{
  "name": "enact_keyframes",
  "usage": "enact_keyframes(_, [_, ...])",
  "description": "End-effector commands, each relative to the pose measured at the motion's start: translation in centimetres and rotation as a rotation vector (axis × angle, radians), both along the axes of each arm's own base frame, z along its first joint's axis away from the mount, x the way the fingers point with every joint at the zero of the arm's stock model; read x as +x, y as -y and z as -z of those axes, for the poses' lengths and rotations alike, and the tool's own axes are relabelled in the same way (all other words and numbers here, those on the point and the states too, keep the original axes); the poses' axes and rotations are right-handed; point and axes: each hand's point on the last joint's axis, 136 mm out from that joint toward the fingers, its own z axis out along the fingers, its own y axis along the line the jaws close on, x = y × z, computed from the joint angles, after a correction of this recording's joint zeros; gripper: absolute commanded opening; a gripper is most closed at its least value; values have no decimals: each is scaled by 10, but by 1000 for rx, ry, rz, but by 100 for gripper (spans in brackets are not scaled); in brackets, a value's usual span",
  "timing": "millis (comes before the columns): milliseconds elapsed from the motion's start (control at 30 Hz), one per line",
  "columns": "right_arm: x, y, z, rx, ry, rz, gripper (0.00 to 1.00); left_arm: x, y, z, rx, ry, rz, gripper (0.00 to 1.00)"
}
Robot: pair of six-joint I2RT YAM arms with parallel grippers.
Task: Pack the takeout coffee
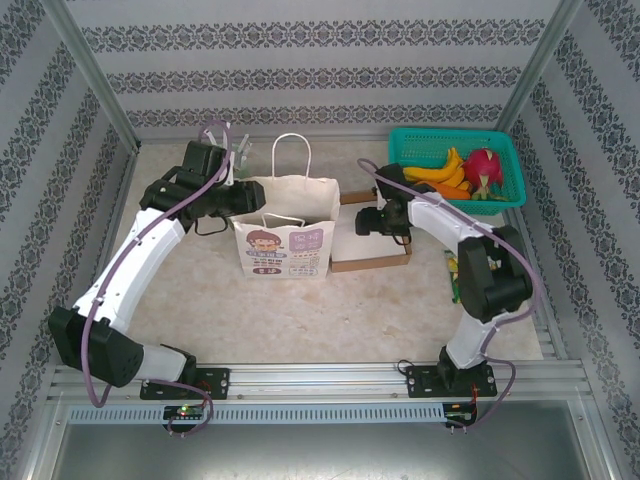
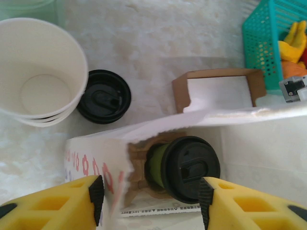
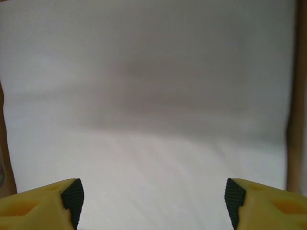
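**Coffee in the bag, both my grippers apart**

My left gripper hung over the open mouth of the paper bag, which stood near the middle of the table, a little toward its far edge. My yellow fingers were spread wide and clamped on nothing. The bag's left wall ran up between them, close to the left one. Down inside the bag sat the takeout coffee, black lid up and olive-green side showing, with brown cardboard around its foot. It was well below my fingertips and touched neither.

Beyond the bag, toward the far left corner, stood a stack of lidless white cups. A loose black lid lay flat on the table just beside it.

My right gripper was on the bag's right side, over the white floor of a shallow cardboard tray. Its jaws were spread wide too, with nothing between them, and the tray's brown walls showed at either edge of that wrist view.

In the far right corner sat a teal basket holding bananas and a red dragon fruit.
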Motion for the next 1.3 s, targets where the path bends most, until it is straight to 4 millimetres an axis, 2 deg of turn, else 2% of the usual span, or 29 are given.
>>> enact_keyframes(0, [14, -9, 1, 1, 3, 37, 86, -11, -18, 6, 35, -34, -86, 61])
enact_keyframes(133, [19, -15, 13, -25, -11, 54, 87, -10, -30, -7, 51, 18, -136, 70])
enact_keyframes(333, [21, -27, 28, -43, -52, 25, 85, -11, -28, -35, 19, 163, -102, 85])
enact_keyframes(433, [20, -29, 37, -63, -70, 18, 81, -13, -32, -42, 17, 220, -112, 91])
enact_keyframes(533, [17, -28, 46, -90, -91, 10, 72, -14, -37, -44, 25, 250, -135, 97])
enact_keyframes(600, [16, -26, 48, -117, -96, 3, 62, -14, -39, -45, 28, 261, -144, 100])
enact_keyframes(733, [19, -27, 37, -111, -51, 15, 45, -12, -41, -44, 37, 267, -156, 100])
enact_keyframes(900, [24, -24, 17, -109, 17, 24, 18, -10, -46, -43, 54, 274, -181, 100])
enact_keyframes(1200, [23, -20, -2, -107, 58, 33, 1, -9, -46, -38, 59, 267, -180, 100])
enact_keyframes(1267, [22, -20, -6, -101, 67, 36, 0, -8, -46, -37, 60, 264, -179, 100])
